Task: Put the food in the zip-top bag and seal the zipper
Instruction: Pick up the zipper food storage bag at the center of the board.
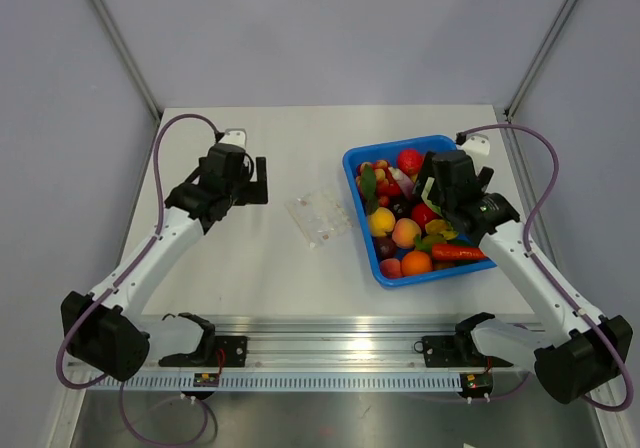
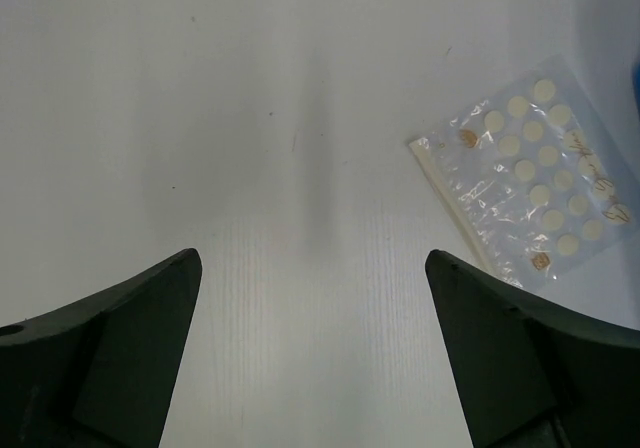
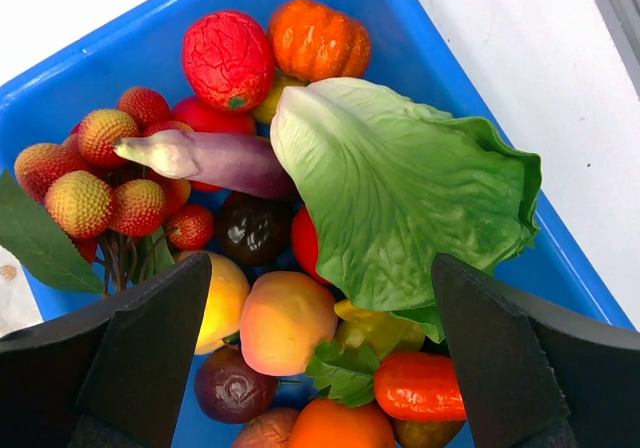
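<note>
Lying flat, the zip-top bag [image 2: 530,173] bears unreadable script [image 2: 594,180].

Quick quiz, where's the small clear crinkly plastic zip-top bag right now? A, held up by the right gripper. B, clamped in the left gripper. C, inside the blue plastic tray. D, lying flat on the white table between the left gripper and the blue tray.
D: the zip-top bag lies flat on the table, apart from the open left gripper and just outside the blue tray.

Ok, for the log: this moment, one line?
left gripper open, empty | right gripper open over blue plastic tray | clear speckled plastic pouch flat
</note>
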